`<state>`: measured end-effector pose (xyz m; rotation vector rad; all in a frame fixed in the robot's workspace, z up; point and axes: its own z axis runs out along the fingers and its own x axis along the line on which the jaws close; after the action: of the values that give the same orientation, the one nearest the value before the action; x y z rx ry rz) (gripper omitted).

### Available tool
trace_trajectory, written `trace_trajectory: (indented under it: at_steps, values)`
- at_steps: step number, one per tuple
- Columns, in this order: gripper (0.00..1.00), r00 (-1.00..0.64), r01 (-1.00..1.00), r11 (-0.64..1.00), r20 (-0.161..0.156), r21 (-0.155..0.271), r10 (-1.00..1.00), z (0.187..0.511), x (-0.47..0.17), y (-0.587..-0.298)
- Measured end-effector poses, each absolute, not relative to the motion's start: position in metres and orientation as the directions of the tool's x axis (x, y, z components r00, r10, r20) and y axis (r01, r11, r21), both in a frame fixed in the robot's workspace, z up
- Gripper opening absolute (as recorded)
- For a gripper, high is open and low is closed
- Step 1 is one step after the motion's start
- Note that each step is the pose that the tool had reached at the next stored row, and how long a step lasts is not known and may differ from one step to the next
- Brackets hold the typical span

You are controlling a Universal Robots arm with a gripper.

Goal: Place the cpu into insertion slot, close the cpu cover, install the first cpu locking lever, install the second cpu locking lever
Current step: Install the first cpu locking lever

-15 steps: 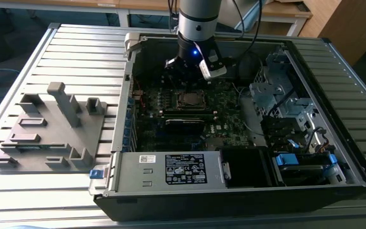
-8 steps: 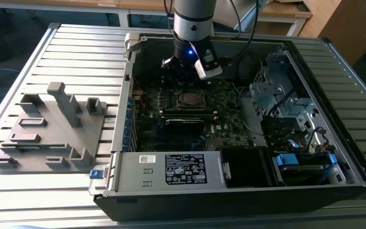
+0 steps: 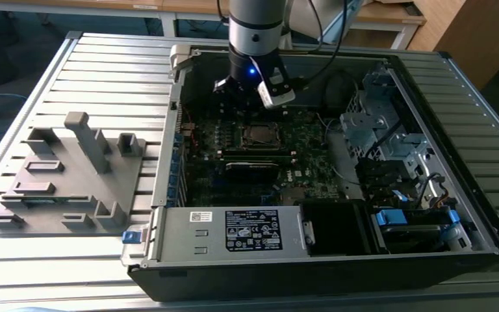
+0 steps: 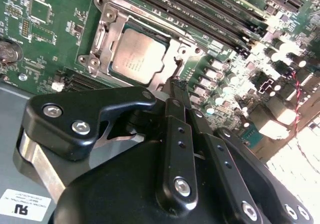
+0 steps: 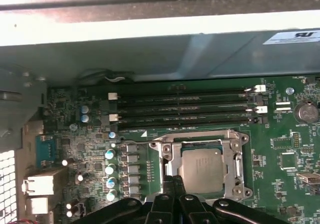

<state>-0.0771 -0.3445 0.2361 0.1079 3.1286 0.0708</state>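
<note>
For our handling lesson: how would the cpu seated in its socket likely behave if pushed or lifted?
The cpu looks flat and metal-topped, so probably stiff and light. Its smooth top may be slippery. Framed by the cpu cover, it likely won't slide if pushed.
</note>
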Motion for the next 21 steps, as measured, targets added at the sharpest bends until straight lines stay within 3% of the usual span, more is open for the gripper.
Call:
trace_trajectory:
  at_steps: [21]
  values:
    - [0.10,-0.998,0.068,0.997,-0.014,0.046,0.069,0.246,-0.092,-0.345]
